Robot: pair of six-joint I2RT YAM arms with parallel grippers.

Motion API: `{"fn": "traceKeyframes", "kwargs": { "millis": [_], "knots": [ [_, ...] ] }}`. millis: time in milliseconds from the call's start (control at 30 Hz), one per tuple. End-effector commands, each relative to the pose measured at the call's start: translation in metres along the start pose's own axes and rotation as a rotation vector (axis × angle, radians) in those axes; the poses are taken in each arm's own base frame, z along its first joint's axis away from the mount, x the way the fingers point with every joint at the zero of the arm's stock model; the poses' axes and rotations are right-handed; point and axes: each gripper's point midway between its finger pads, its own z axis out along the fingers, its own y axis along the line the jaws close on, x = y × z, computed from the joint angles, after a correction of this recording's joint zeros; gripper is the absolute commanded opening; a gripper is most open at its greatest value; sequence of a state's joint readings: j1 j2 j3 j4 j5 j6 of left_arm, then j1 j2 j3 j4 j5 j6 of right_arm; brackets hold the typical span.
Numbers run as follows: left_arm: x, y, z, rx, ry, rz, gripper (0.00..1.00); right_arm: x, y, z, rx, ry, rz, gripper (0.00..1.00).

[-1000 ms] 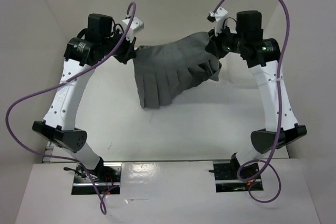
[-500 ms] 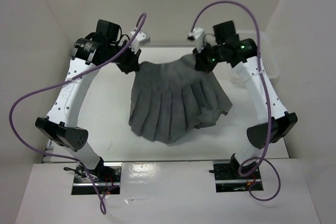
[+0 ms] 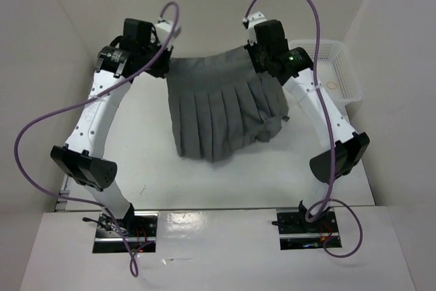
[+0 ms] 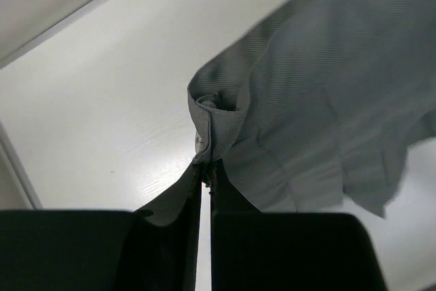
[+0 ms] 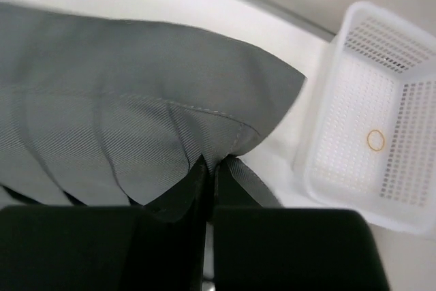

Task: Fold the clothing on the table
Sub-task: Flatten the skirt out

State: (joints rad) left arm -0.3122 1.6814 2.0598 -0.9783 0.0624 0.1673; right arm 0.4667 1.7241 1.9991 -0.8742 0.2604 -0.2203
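- White matte table (image 3: 139,148) fills the overhead view, boxed in by plain white walls (image 3: 41,25).
- Purple cable (image 3: 30,127) loops wide off the left arm, well out to the left of the left gripper (image 3: 163,73) and clear of the cloth.
- Left gripper is clenched on the left end of the waistband of the grey pleated skirt (image 3: 218,110). Its wrist view shows the two dark fingers pressed together (image 4: 206,168) on a bunched fold of fabric (image 4: 306,86).
- The skirt hangs spread between the two grippers, with the waistband stretched from one to the other as the top edge and the hem towards the arm bases. Whether the hem rests on the table cannot be told.
- Its cloth is a plain mid-grey weave with long straight pleats running from band to hem. The lower right corner, below the right gripper, is crumpled and turned under.
- Right gripper (image 3: 257,59) is clamped on the right end of the waistband, fingers closed (image 5: 210,165) on a stitched edge.
- A second purple cable (image 3: 300,1) arcs over the right arm.
- White mesh basket (image 3: 349,86) sits to the right of the right gripper, apart from the skirt, with a small orange ring (image 5: 375,140) on its floor.
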Motion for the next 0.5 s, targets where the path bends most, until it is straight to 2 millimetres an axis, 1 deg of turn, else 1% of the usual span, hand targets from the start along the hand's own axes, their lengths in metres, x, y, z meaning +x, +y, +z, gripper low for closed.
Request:
{"fn": "traceKeyframes", "kwargs": {
  "millis": [0,33,67,100,133,167,200,233,267,300,333,367,400,433,467],
  "knots": [
    [-0.046,0.088,-0.049,-0.324,-0.234,-0.285,0.00,-0.071,-0.062,-0.036,0.297,-0.258,0.337,0.00],
    [-0.048,0.096,-0.058,-0.333,-0.261,-0.307,0.00,-0.078,-0.064,-0.042,0.296,-0.283,0.366,0.00],
    [-0.049,0.107,-0.084,-0.356,-0.303,-0.321,0.00,-0.076,-0.066,-0.050,0.294,-0.279,0.374,0.00],
    [-0.055,0.096,-0.090,-0.270,-0.343,-0.308,0.00,-0.086,-0.062,-0.071,0.228,-0.330,0.371,0.00],
    [-0.059,0.088,-0.102,-0.215,-0.377,-0.254,0.00,-0.085,-0.057,-0.079,0.183,-0.336,0.308,0.00],
    [-0.058,0.072,-0.123,-0.155,-0.417,-0.198,0.00,-0.081,-0.047,-0.087,0.115,-0.331,0.250,0.00],
    [-0.064,0.043,-0.151,-0.055,-0.490,-0.100,0.00,-0.074,-0.027,-0.105,-0.023,-0.346,0.148,0.00],
    [-0.061,0.035,-0.158,-0.024,-0.502,-0.064,0.00,-0.066,-0.018,-0.114,-0.081,-0.343,0.108,0.00],
    [-0.057,0.020,-0.162,0.039,-0.506,-0.030,0.00,-0.052,-0.010,-0.120,-0.137,-0.312,0.061,0.00],
    [-0.048,0.007,-0.166,0.109,-0.489,-0.019,0.00,-0.034,-0.001,-0.120,-0.194,-0.276,0.019,0.00],
    [-0.040,0.000,-0.170,0.134,-0.482,0.012,0.00,-0.030,0.012,-0.140,-0.282,-0.308,-0.039,0.00],
    [-0.033,-0.007,-0.170,0.156,-0.469,0.027,0.00,-0.012,0.013,-0.144,-0.321,-0.266,-0.059,0.00],
    [-0.018,-0.015,-0.168,0.185,-0.443,0.052,0.00,-0.001,0.026,-0.157,-0.419,-0.278,-0.117,0.00],
    [-0.010,-0.018,-0.168,0.189,-0.427,0.057,0.00,0.008,0.036,-0.164,-0.479,-0.271,-0.149,0.00],
    [0.002,-0.026,-0.167,0.219,-0.399,0.055,0.00,0.016,0.041,-0.172,-0.530,-0.265,-0.176,0.00]
  ]
}}
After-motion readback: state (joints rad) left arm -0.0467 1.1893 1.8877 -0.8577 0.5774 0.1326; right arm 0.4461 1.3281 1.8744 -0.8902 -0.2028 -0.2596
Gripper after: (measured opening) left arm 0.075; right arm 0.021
